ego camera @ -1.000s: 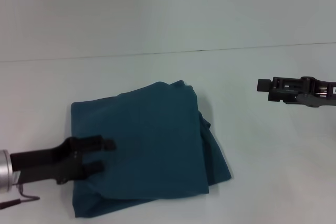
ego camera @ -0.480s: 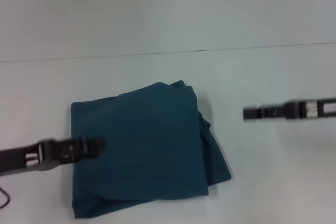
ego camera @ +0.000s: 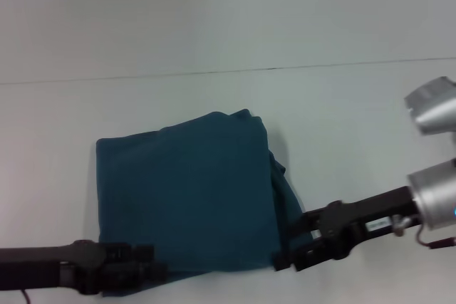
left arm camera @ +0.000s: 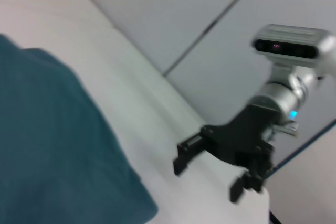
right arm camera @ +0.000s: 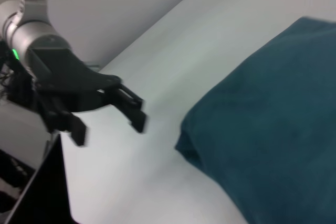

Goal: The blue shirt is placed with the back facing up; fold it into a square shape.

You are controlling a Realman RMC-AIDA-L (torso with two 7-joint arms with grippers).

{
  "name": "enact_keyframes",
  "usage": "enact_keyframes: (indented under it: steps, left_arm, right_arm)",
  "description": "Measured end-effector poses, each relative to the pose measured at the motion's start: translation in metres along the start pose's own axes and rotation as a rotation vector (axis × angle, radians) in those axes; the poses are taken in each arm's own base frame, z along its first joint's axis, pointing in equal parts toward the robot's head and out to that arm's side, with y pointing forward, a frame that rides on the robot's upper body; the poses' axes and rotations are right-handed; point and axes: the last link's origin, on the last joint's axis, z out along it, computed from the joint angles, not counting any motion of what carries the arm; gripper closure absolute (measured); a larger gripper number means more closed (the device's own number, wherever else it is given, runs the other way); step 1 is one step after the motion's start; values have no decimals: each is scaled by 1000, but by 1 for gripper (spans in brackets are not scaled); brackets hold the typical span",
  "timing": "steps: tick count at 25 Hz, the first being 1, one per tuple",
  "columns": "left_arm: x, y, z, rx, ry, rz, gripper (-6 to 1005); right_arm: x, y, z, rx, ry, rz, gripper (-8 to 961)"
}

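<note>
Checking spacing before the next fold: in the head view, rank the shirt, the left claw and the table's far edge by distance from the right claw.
1. Blue shirt, just beside the right claw.
2. Left claw, across the near edge.
3. Table's far edge, at the back.

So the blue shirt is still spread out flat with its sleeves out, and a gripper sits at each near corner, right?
Not quite. In the head view the blue shirt is already folded into a rough square, no sleeves showing. The rest holds: the left gripper and right gripper are at its near corners.
</note>
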Motion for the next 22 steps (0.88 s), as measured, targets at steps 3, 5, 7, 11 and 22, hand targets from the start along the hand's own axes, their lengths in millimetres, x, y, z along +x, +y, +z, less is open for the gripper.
enact_keyframes:
  steps: [3,5,7,11,22]
  left_arm:
    - [-1,-4,12,26,7,-19,259]
    - [-3,-6,18,41,-12,-15,260]
    - [-6,-8,22,49,-34,-7,262]
    - [-7,-9,22,58,-42,5,266]
    - [-6,-8,24,46,-47,6,264]
  right_arm:
    - [-2,6,18,-26,-4,9,68]
    - [-1,8,25,-39,1,13,68]
    - [0,9,30,-52,5,26,68]
    - [3,8,31,-58,3,41,68]
    - [6,7,29,-53,2,51,68]
